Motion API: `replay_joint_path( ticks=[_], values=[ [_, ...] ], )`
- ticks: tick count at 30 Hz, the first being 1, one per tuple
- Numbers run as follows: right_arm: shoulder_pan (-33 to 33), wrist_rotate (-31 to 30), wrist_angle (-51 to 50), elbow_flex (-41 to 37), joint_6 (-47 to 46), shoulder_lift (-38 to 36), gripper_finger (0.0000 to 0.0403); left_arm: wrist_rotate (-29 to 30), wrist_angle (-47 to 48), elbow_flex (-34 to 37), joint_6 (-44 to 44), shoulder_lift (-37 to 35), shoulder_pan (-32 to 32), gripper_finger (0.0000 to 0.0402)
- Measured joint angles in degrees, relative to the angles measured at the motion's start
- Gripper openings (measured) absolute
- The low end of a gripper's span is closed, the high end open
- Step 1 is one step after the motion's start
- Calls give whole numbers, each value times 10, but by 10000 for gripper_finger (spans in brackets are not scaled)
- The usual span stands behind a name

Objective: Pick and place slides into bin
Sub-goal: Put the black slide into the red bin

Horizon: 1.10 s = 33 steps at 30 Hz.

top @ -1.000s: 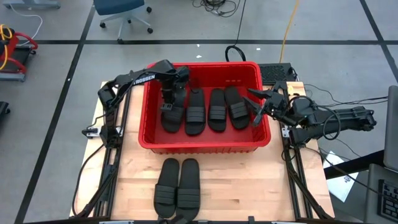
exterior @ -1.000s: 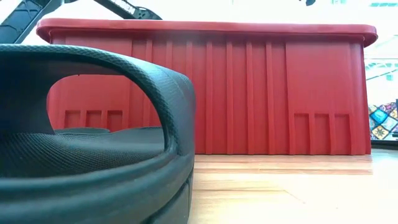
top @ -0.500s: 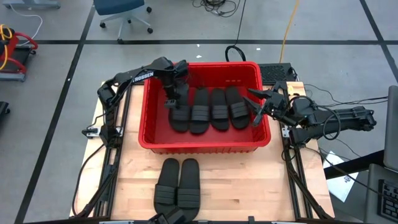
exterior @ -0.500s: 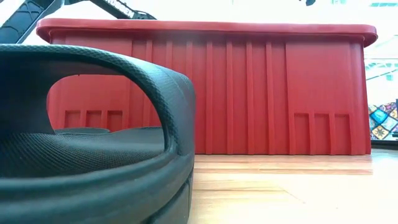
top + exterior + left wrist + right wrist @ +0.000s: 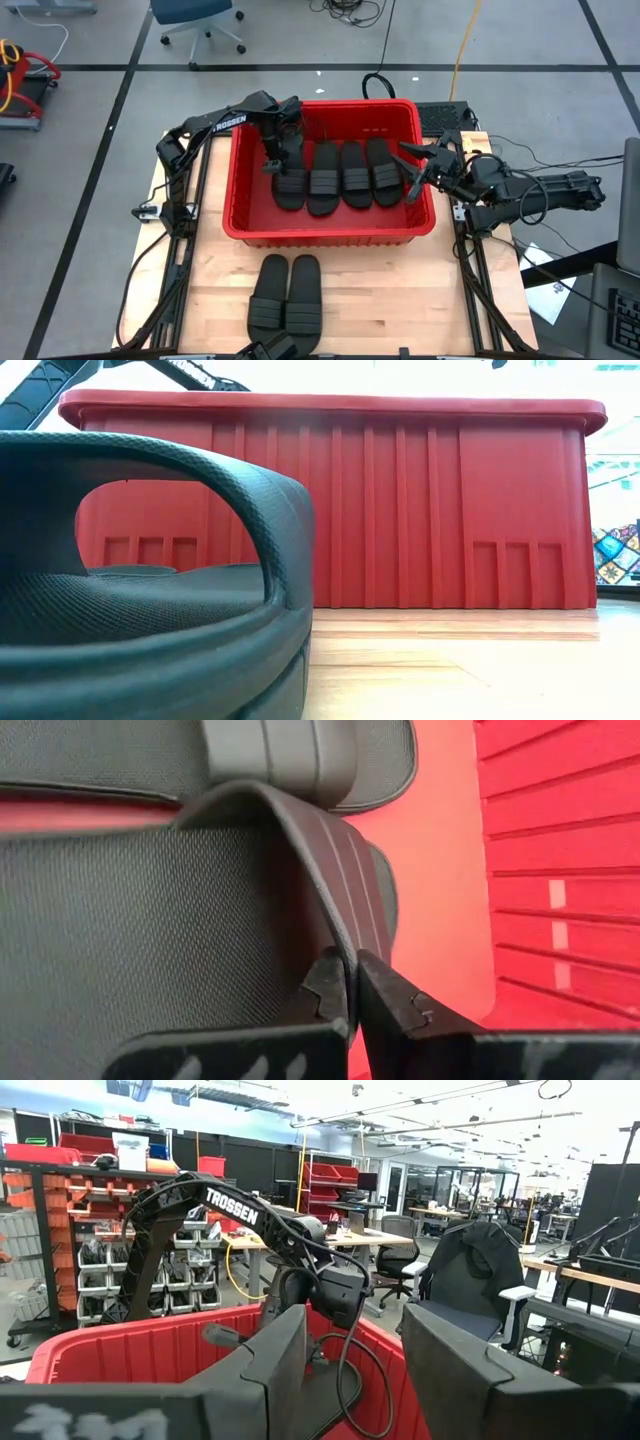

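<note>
The red bin stands mid-table and fills the low view. Several black slides lie side by side on its floor. My left gripper reaches into the bin's far left part and is shut on the leftmost slide. The neighbouring slide lies close against it. Two more slides lie flat on the table near its near edge; one looms close in the low view. My right gripper hangs open and empty over the bin's right rim. My left gripper pinches the side edge of the slide's ribbed strap between its two fingers, one finger under the strap and one outside it. The fingers come from above, pointing down into the bin. The slide sits level beside its neighbour; whether it rests on the bin floor I cannot tell.
The bin's walls stand close around the left gripper. Bare wooden table lies to the right of the two loose slides. Cables and a black box sit behind the bin's far right corner.
My left gripper, still shut on the strap, has gone a little toward the table's right and far edges. The leftmost slide has slid right with it and straightened, pushing its neighbour closer to the other slides in the bin.
</note>
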State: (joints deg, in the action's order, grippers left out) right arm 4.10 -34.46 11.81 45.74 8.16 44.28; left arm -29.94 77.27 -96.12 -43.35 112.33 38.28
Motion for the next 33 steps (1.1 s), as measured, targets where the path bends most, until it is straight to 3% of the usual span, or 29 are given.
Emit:
replay_joint_path(
  ticks=[20,33],
  values=[
    [0,0,2,0,0,0,155,42,-33,-1,13,35,-5,3],
    [0,0,4,0,0,0,155,70,-36,0,42,36,-27,73]
  ],
)
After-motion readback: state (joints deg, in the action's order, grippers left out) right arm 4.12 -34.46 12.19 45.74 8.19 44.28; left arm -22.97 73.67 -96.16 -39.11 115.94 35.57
